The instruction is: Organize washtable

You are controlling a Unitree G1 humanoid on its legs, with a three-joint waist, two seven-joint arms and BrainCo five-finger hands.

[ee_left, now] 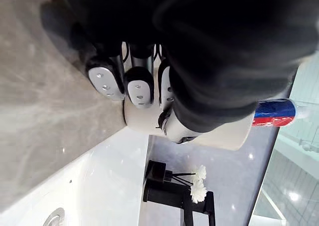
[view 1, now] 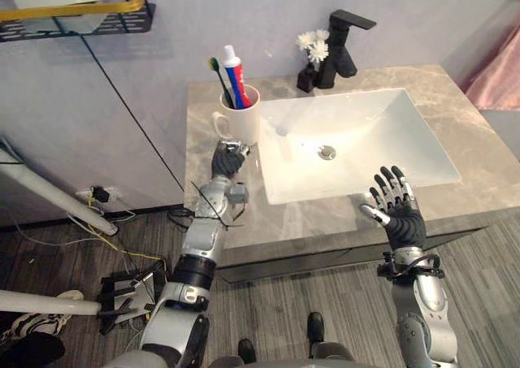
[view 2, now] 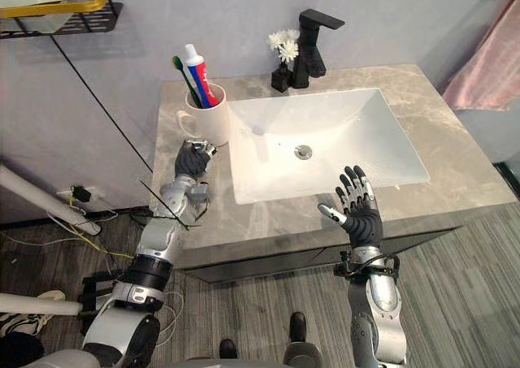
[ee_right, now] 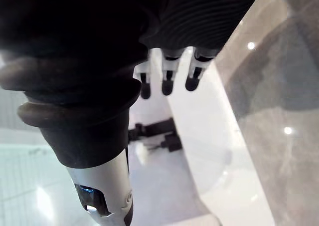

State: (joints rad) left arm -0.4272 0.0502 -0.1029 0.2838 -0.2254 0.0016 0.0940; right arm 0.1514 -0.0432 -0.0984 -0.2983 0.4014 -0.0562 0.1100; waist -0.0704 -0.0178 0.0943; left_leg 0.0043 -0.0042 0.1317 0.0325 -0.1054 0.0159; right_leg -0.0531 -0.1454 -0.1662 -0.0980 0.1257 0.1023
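Note:
A white mug (view 1: 241, 116) stands on the grey marble counter (view 1: 455, 100) at the sink's left. A green toothbrush (view 1: 219, 75) and a red, white and blue toothpaste tube (view 1: 236, 77) stand in it. My left hand (view 1: 228, 160) moves low over the counter just in front of the mug, near its handle. Its fingers (ee_left: 105, 79) are curled and hold nothing, with the mug (ee_left: 224, 133) right behind them. My right hand (view 1: 396, 204) hovers over the counter's front edge by the basin, with its fingers (ee_right: 167, 81) straight and spread.
The white basin (view 1: 374, 112) fills the middle of the counter. A black tap (view 1: 341, 47) and white flowers (view 1: 314, 47) in a black vase stand behind it. A wall shelf (view 1: 81, 15) hangs at upper left, and pink cloth (view 1: 496, 80) hangs at the right.

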